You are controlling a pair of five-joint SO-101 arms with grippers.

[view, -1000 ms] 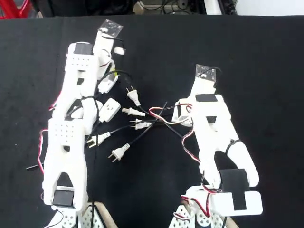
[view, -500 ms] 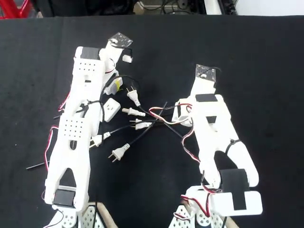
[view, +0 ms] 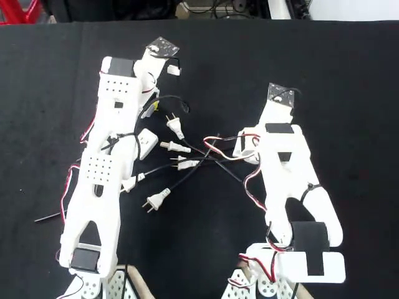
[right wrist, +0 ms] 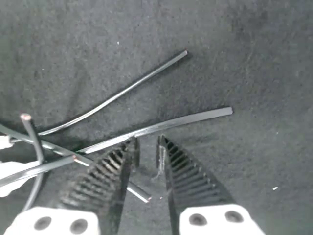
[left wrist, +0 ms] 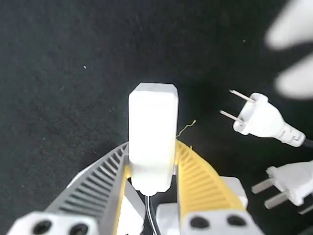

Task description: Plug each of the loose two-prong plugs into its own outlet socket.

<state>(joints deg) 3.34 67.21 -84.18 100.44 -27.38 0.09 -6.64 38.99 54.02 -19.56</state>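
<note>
Five loose two-prong plugs [view: 174, 147] lie left of centre in the high view, on the black table [view: 349, 93] between my two arms. The lowest plug [view: 157, 199] sits apart from the rest. A free outlet socket [view: 146, 142] rests at the left edge of the cluster, just beside my left arm.

My left gripper [left wrist: 152, 147] is clamped on a white socket block [left wrist: 152, 117]. One grey and one yellow finger [left wrist: 195, 181] press its long sides, and the block's end juts past the fingertips. A nearby plug [left wrist: 259, 117] lies close to the block, not touching it, prongs bare.

My right gripper [right wrist: 146, 147] stands narrow, its black toothed fingers [right wrist: 181, 166] nearly together with nothing between them. It sits low over the table just short of the cut black cables [right wrist: 161, 127].
</note>
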